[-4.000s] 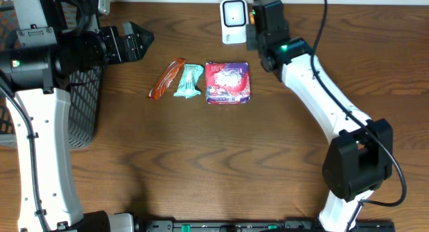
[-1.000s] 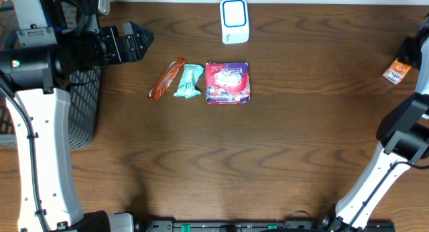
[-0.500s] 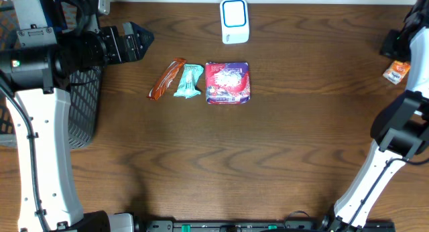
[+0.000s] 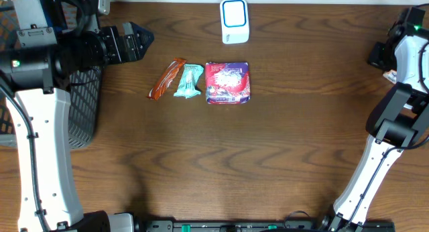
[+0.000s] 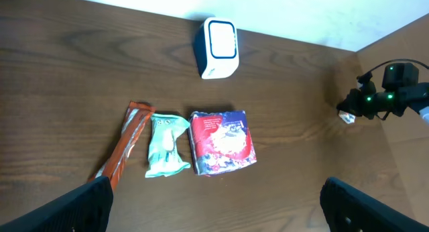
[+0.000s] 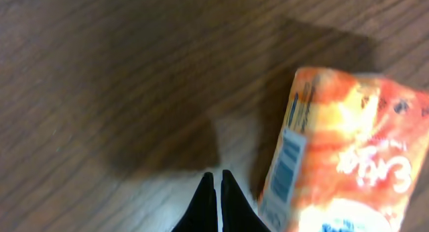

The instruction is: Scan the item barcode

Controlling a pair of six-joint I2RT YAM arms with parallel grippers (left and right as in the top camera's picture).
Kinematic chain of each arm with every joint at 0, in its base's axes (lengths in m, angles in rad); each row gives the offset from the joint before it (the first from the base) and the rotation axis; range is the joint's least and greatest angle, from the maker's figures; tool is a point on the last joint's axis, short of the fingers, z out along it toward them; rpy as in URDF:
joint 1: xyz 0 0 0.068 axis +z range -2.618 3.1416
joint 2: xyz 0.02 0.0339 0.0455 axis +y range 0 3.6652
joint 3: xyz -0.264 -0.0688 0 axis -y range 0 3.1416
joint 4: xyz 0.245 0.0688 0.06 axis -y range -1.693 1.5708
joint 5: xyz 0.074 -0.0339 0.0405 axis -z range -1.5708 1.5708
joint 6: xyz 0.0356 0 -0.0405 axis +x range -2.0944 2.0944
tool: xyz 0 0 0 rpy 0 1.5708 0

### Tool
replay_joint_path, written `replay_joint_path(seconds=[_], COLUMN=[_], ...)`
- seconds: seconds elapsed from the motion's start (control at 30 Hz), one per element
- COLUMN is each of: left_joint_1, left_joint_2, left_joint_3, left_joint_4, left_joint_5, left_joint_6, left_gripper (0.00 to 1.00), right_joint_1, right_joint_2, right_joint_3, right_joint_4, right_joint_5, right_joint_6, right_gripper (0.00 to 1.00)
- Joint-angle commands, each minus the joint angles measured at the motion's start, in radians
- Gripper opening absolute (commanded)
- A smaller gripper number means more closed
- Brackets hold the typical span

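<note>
A dark wood-grain table (image 4: 221, 165) meets a pale wall (image 5: 301, 11) along its far edge.

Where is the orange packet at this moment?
In the right wrist view, the orange packet lies printed front up on the table, beside the shut right gripper and not held. Overhead, this is the table's far right side, away from the white scanner.

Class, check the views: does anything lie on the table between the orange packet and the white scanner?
Nothing visible does: the table is bare between the orange packet and the white scanner. The red pouch lies off that line.
</note>
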Motion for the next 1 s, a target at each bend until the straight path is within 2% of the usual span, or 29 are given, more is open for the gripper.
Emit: replay_joint_path(seconds=[0.0, 0.2, 0.53, 0.67, 0.7, 0.77, 0.8, 0.9, 0.97], left_joint_1=[0.002, 0.002, 0.002, 0.002, 0.002, 0.002, 0.002, 0.002, 0.002], left_joint_2=[0.004, 0.004, 0.004, 0.004, 0.004, 0.004, 0.004, 0.004, 0.004], left_joint_3=[0.004, 0.004, 0.004, 0.004, 0.004, 0.004, 0.004, 0.004, 0.004], left_joint_4=[0.000, -0.001, -0.001, -0.001, 0.000, -0.001, 0.000, 0.000, 0.000], left_joint_5=[0.010, 0.010, 0.010, 0.010, 0.010, 0.010, 0.010, 0.010, 0.010], left_joint_6=[0.002, 0.002, 0.002, 0.002, 0.002, 0.002, 0.002, 0.002, 0.002], left_gripper=[0.98, 0.98, 0.98, 0.98, 0.98, 0.98, 0.98, 0.98, 0.98], right_joint_1=[-0.027, -0.075, -0.088, -0.060, -0.049, -0.028, -0.018, 0.017, 0.048], right_joint_2=[0.026, 0.031, -0.056, -0.120, -0.136, -0.160, -0.168, -0.174, -0.171], right_joint_3=[0.003, 0.004, 0.019, 0.019, 0.019, 0.019, 0.019, 0.019, 0.018], right_joint_4=[0.017, 0.021, -0.008, -0.024, -0.032, -0.047, -0.058, -0.091, -0.128], right_joint_5=[0.006, 0.105, 0.089, -0.067, -0.131, -0.274, -0.356, -0.608, -0.745], right_joint_6=[0.009, 0.009, 0.008, 0.009, 0.009, 0.009, 0.009, 0.009, 0.008], right_gripper=[0.01, 0.02, 0.03, 0.18, 0.20, 0.22, 0.27, 0.34, 0.44])
